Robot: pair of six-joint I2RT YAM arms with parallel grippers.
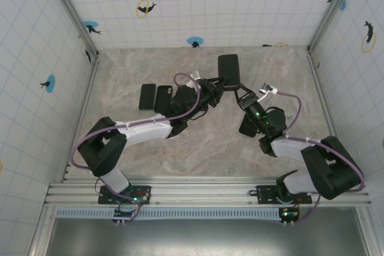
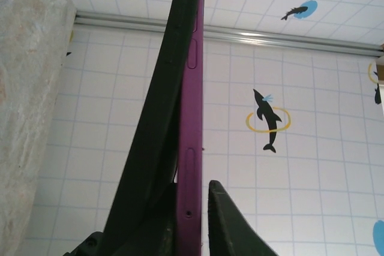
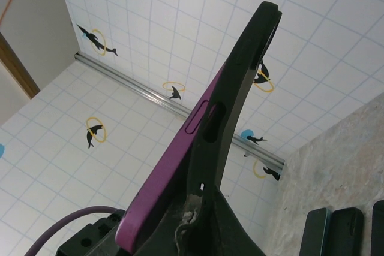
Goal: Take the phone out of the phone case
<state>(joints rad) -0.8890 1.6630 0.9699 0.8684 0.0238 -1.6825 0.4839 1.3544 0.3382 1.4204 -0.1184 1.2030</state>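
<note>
A phone with a purple edge [image 2: 191, 148] is held flat above the table, seen as a dark slab [image 1: 228, 67] from above. Its black phone case [image 2: 153, 118] bows away from it on one side. My left gripper [image 2: 192, 214] is shut on the phone. One finger sits between case and phone, and the other finger [image 2: 231, 226] is close against the purple edge. From the other side, my right gripper [image 3: 207, 214] is shut on the peeled-back rim of the phone case [image 3: 240, 88], with the phone [image 3: 171, 166] beside it. Both grippers [image 1: 223, 84] [image 1: 241, 93] meet at the near end of the slab.
Two dark phone-sized slabs [image 1: 147, 96] [image 1: 162, 98] lie flat on the marble table [image 1: 198, 148] left of centre. Another dark slab [image 1: 247, 125] lies under the right arm. Tiled walls close in the table on three sides.
</note>
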